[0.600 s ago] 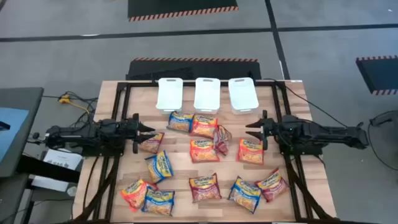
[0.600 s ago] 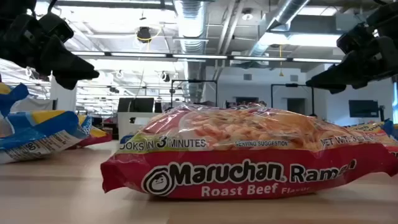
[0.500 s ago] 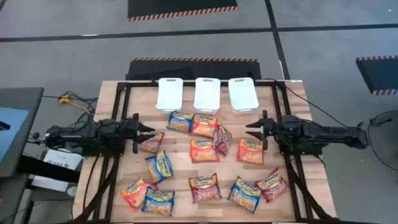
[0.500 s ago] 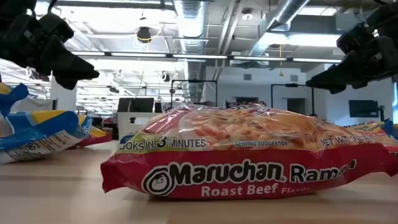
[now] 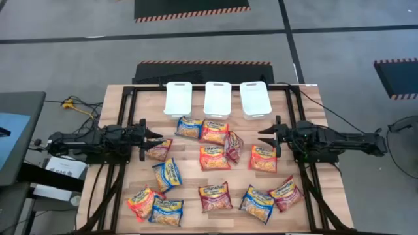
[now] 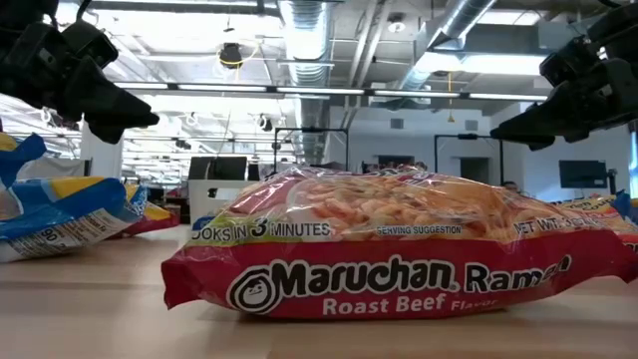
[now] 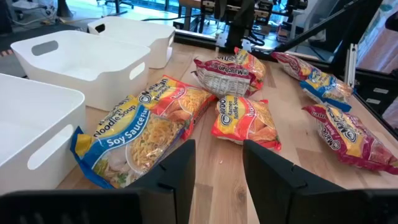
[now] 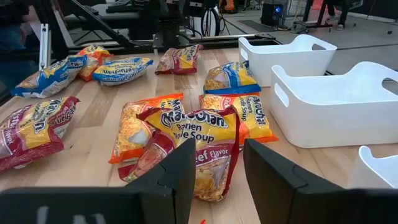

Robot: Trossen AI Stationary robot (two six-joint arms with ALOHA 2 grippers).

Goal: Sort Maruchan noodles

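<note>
While both arms hover, left claw (image 5: 157, 138) at frame left, right claw (image 5: 264, 138) at frame right, both spread, empty. Maruchan noodles (image 5: 214, 156) scattered mid-table (image 5: 330, 189), below white trays (image 5: 217, 99).

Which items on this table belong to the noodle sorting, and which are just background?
Belongs to the job:
- Maruchan noodles, scattered across the table
- three white trays, all empty
- left gripper and right gripper, both open, holding nothing

Just lying about:
- yellow cable beside the table

The dark red packet (image 6: 399, 254) reads "Maruchan Ramen, Roast Beef Flavor".
</note>
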